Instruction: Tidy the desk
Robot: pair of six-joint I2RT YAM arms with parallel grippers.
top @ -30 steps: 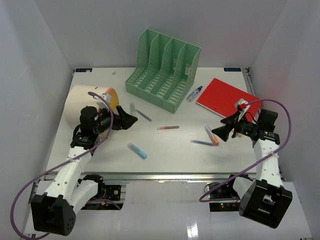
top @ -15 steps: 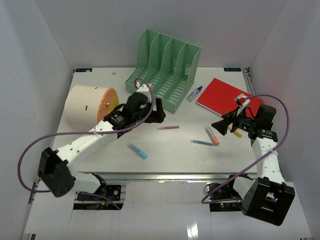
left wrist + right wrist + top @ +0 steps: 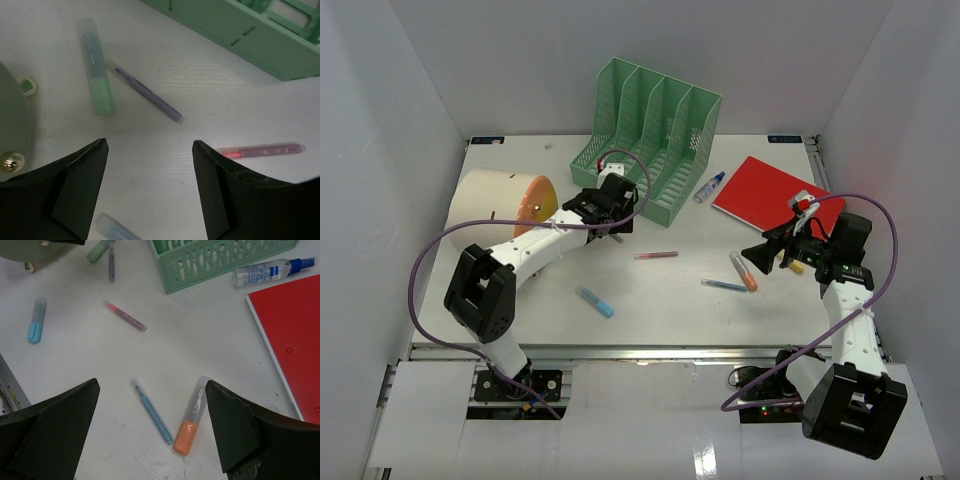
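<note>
The desk [image 3: 665, 310] spreads flat beneath both grippers, with its metal rail on the near side by the arm bases. The left gripper [image 3: 149, 150] hangs over it with its jaws apart and nothing between them. Just ahead of it lie a green highlighter [image 3: 95, 75] and a purple pen [image 3: 147, 92] (the pen's far end almost touches the highlighter's side). A pink-tipped pen [image 3: 262, 150] lies beside its right finger, and the green file rack [image 3: 240, 25] stands farther ahead. The right gripper [image 3: 151, 390] is also released and spread wide above the desk. Below its gap lie a blue pen [image 3: 152, 412] and an orange highlighter [image 3: 190, 425], close together. A red notebook [image 3: 295, 340] lies off to its right, and a spray bottle [image 3: 272, 271] lies beyond that.
</note>
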